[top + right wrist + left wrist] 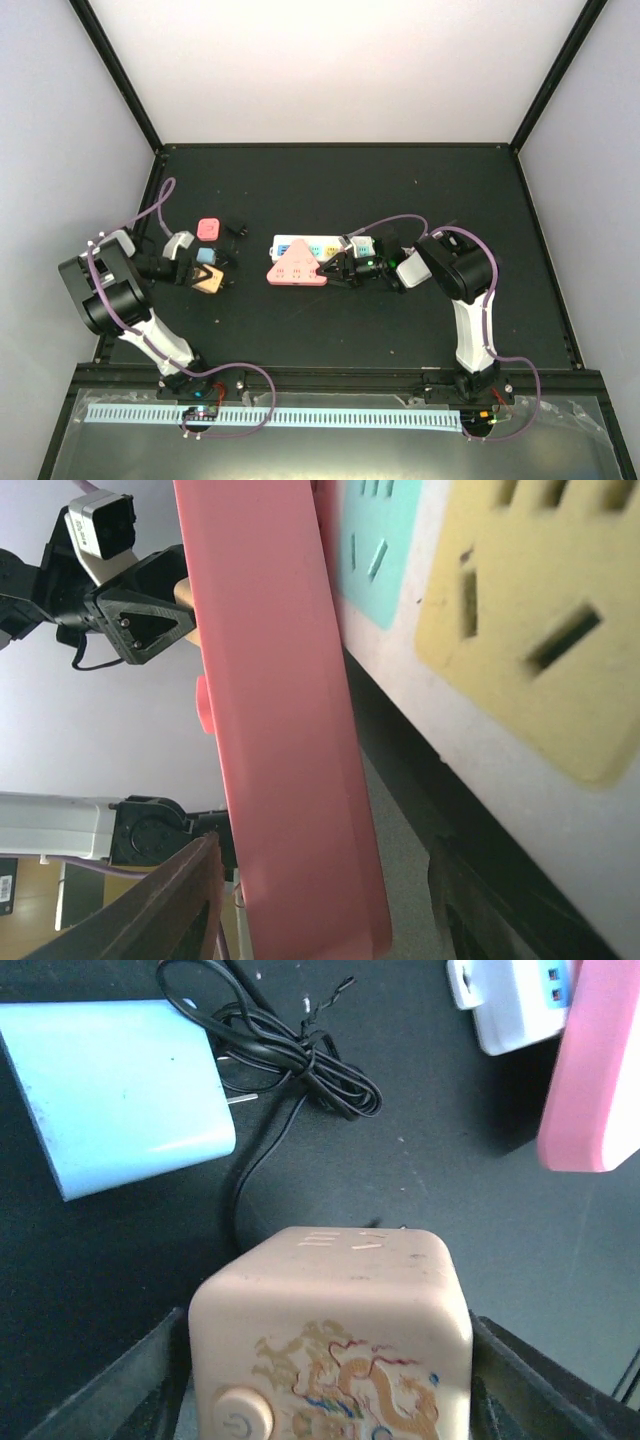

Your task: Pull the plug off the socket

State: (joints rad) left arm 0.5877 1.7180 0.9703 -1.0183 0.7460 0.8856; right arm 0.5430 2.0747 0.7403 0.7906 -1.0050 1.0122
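At mid-table the socket (310, 246) lies flat with the pink triangular socket lying against it, the right gripper (337, 268) straddling both and the left gripper (204, 277) flanking the unplugged beige cube (330, 1340), neither grip discernible; next, I judge, the left gripper lets go of the cube and backs away while the right arm stays still.

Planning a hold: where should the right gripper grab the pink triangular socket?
Probably the right corner of the pink socket, coming from the right: it is a thin flat slab, that corner sits clear of the white strip, and the right gripper straddles it, open.
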